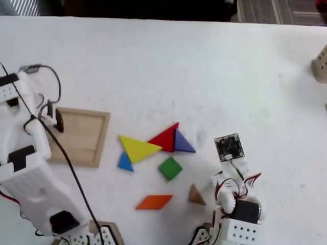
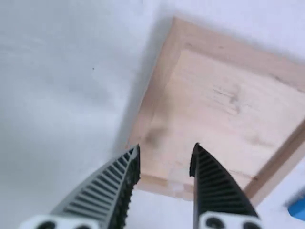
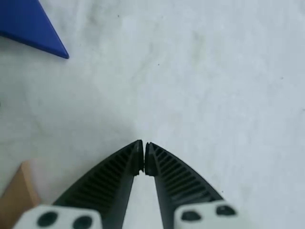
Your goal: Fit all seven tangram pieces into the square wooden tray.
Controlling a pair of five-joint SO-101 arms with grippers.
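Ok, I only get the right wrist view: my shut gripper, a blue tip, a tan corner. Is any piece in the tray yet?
Observer: No. All seven lie on the table, outside the wooden tray.
Operator: Where's the left gripper?
Observer: The left gripper hangs open over the tray's edge.
Operator: What's that tan corner?
Observer: A small tan triangle, apart from the orange parallelogram next to it.
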